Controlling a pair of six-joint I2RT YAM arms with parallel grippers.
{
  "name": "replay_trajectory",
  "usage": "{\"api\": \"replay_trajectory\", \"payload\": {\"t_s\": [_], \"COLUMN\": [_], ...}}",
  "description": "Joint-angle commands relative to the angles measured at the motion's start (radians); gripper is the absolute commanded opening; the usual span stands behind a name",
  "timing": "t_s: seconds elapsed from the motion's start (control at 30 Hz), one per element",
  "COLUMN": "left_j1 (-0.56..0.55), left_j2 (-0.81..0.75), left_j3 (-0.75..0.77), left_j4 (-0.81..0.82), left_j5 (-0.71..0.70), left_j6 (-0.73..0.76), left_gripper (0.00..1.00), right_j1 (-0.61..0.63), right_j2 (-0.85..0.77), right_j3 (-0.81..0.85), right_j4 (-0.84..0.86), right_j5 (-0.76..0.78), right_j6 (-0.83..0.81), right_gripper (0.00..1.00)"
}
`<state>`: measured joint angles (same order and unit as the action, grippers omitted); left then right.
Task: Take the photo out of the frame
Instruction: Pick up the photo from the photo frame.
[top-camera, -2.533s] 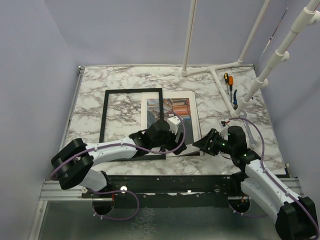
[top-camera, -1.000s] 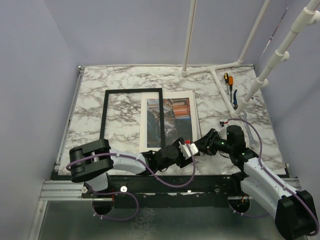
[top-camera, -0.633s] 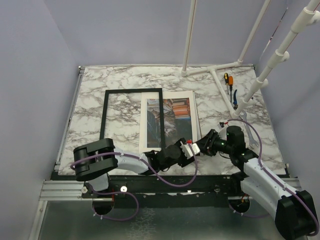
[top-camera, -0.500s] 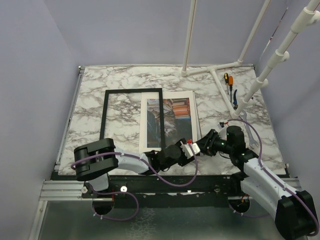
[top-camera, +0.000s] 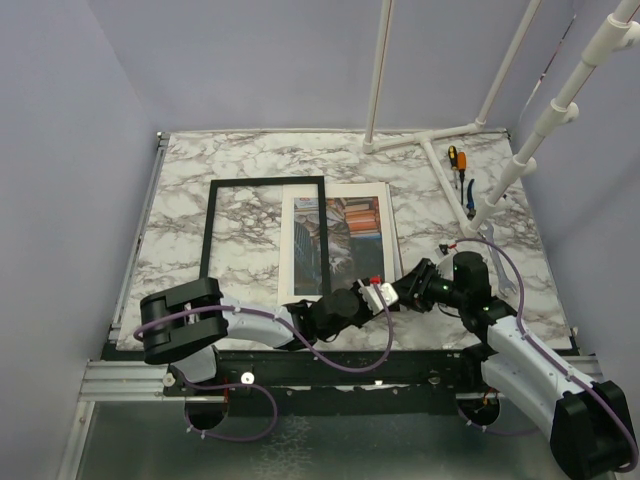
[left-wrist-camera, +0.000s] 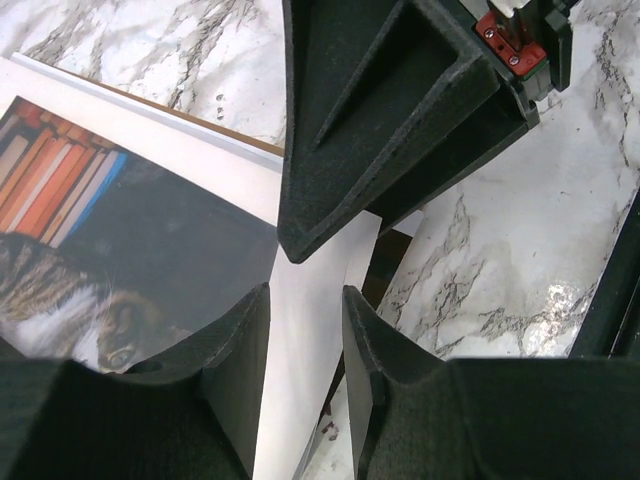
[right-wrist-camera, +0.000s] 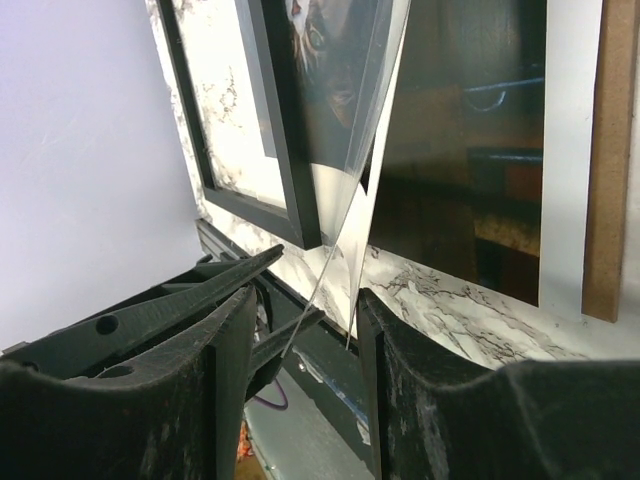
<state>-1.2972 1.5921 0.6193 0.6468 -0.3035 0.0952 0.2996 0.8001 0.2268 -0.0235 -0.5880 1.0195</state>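
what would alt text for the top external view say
The left end effector and right end effector sit close together at the near right corner of the photo, a cat print on a marble table. The black frame overlaps its left side.

Photo (left-wrist-camera: 150, 230) glossy paper; backing board (right-wrist-camera: 600, 150) brown fibreboard (matt); table (top-camera: 250, 160) marble-patterned, smooth.

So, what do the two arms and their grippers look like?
The left arm and right arm have white shells between bulky black joints; a thin purple cable loops along each. The left gripper and right gripper are matte black, each with two broad wedge-shaped fingers.
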Motion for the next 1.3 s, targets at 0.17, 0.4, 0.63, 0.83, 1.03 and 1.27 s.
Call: {"api": "replay_trajectory", "payload": {"t_s": [0.17,0.4,0.63,0.83,1.03,1.27], "left_j1": [-0.004,-0.004,-0.004,-0.001,0.003,0.003], "left_j2": [-0.046,-0.039,-0.038,-0.033,-0.032,-0.031], "left_j3": [-0.025,-0.026,-0.027,-0.029,-0.027,-0.025], "left_j4": [-0.001,-0.001,-0.001,-0.004,-0.007,-0.012], "left_j5": [-0.054,-0.039,-0.052,-0.054,-0.058,-0.066], "left_j6": [-0.012,-0.024,-0.038,-0.076,-0.091,-0.092], "left_gripper": [0.33,0.29,0.27,0.22,0.19,0.18], "right_j1": [-0.002,-0.002,-0.002,-0.002,-0.002,-0.002], "right_j2": [-0.033,-0.142,-0.159,-0.227,-0.299,-0.388], "right_j3": [0.005,-0.029,-0.073,-0.138,-0.175,-0.216], "right_j4": [-0.03,-0.007,0.016,0.092,0.11,0.128], "right_j5": [0.068,0.104,0.103,0.108,0.11,0.125], "right_j6": [0.008,0.032,0.079,0.136,0.173,0.221], "right_gripper": [0.47,0.64,0.54,0.54,0.72,0.57]}}
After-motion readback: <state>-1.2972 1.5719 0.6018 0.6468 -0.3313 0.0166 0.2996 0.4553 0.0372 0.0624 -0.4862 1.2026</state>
